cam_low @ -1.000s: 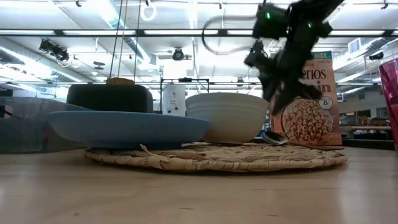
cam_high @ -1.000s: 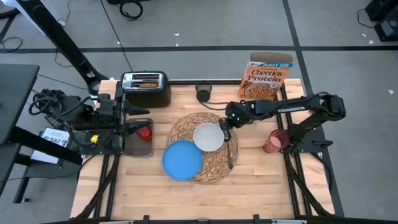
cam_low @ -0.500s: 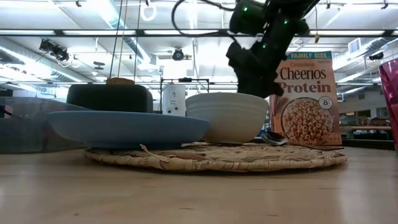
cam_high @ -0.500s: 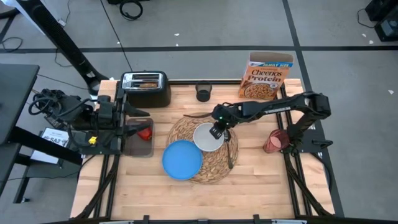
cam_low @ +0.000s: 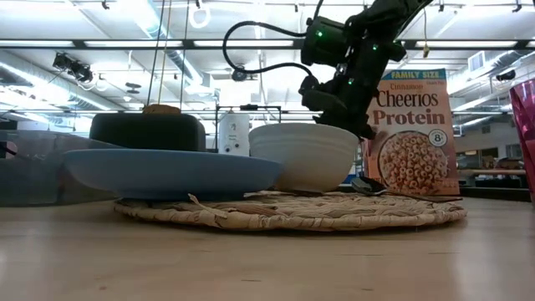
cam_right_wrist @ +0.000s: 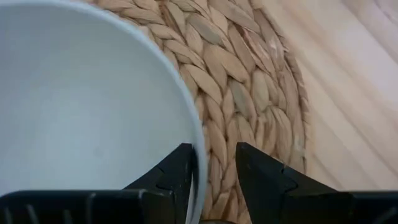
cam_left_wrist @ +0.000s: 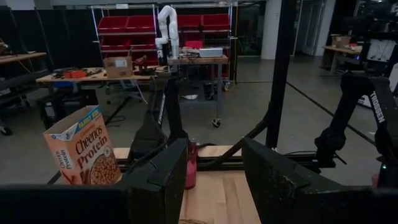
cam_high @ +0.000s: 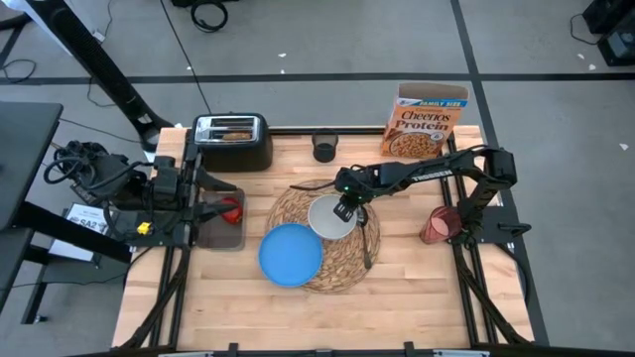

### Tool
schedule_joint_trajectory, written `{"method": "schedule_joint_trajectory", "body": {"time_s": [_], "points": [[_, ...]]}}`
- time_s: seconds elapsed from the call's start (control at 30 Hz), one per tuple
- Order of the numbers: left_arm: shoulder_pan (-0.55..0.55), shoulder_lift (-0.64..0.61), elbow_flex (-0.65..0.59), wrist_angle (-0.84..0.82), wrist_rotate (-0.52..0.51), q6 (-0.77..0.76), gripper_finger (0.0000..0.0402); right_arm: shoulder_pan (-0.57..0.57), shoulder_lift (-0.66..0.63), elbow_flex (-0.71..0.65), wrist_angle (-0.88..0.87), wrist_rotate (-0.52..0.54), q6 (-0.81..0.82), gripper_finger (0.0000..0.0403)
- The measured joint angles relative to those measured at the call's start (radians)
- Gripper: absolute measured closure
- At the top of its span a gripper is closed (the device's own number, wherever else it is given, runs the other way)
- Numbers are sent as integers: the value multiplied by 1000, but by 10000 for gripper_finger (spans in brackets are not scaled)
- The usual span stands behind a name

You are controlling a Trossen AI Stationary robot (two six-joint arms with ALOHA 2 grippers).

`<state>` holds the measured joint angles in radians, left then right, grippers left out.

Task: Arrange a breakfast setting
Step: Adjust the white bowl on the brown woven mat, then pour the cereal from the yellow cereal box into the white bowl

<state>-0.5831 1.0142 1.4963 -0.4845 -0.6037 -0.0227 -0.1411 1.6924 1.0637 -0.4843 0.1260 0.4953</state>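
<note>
right tool (cam_right_wrist: 211,163) straddles white bowl (cam_high: 330,217) rim, unclenched | placemat (cam_high: 337,266), blue plate (cam_high: 291,254), spoon (cam_high: 366,248) laid | red cup (cam_high: 439,225), apple (cam_high: 231,210), toast (cam_high: 234,126) remain

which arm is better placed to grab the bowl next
Right. Its gripper already straddles the bowl rim on the placemat, fingers open. The left gripper waits at the table's left edge.
</note>
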Motion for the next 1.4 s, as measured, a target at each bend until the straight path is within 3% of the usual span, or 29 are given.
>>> {"method": "schedule_joint_trajectory", "body": {"time_s": [0.3,0.57,0.67,0.8,0.97,1.1,1.27,1.4], "points": [[0,0,0,-1,-1,0,241,-9,-32,-1,-1,13,2,273],[0,0,0,-1,-2,0,242,-14,-192,4,-13,13,22,273],[1,5,0,0,-2,-16,242,-16,-283,70,-69,23,-53,271],[4,22,0,8,-3,-25,242,-54,-380,270,-223,110,-175,249],[17,63,0,55,-4,-21,242,-203,-396,580,-506,177,-380,196],[38,106,0,106,-5,-34,242,-398,-375,738,-729,139,-598,167],[91,168,0,173,-57,-45,241,-626,-370,749,-815,10,-860,168],[165,212,0,191,-89,-79,232,-742,-363,698,-809,-113,-1015,175]]}}
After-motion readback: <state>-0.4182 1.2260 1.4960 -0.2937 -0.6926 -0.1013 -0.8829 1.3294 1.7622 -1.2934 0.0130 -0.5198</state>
